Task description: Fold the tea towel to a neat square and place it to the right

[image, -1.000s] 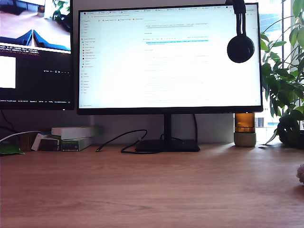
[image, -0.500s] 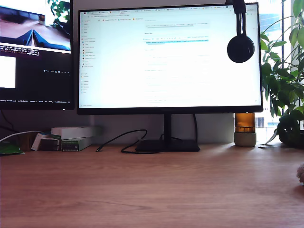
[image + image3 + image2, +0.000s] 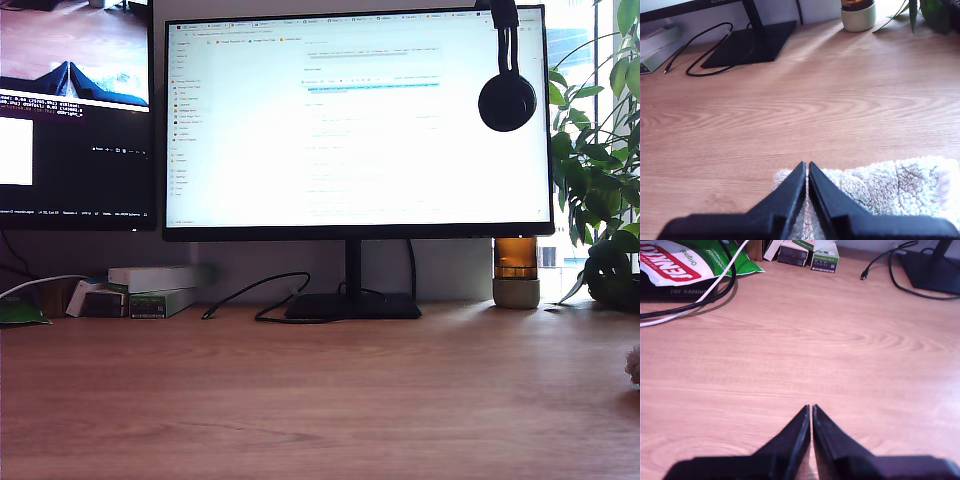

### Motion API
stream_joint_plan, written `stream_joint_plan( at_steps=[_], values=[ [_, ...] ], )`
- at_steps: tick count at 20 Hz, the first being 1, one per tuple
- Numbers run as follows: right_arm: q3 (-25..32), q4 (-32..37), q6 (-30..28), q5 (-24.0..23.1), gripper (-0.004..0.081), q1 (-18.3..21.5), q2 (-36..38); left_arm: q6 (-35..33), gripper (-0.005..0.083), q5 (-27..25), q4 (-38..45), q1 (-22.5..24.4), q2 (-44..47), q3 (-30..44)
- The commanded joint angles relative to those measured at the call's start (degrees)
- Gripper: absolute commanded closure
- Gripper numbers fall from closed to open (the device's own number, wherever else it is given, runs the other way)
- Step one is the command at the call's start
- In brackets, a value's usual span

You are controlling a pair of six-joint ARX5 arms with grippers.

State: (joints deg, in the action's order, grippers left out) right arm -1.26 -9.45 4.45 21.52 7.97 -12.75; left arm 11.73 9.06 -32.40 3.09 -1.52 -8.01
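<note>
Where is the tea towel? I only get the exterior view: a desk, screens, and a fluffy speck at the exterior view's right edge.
Observer: The tea towel lies on the desk just under my second gripper, in the second wrist view.
Operator: Is that gripper holding it?
Observer: No, its jaws look shut, empty, above the towel's edge.
Operator: And the other one?
Observer: My first gripper is shut too, over bare wood, facing a green bag.
</note>
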Motion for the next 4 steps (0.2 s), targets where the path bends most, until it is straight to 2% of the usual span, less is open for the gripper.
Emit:
stream_joint_plan(
  at_steps=[1,4],
  values=[
    [0.8,0.6,0.1,0.0,0.077,0.3,-0.1,0.7,0.0795,0.2,0.7,-0.2,0.1,0.8],
    [0.8,0.6,0.1,0.0,0.077,0.3,-0.1,0.7,0.0795,0.1,0.7,-0.2,0.1,0.8]
  ],
)
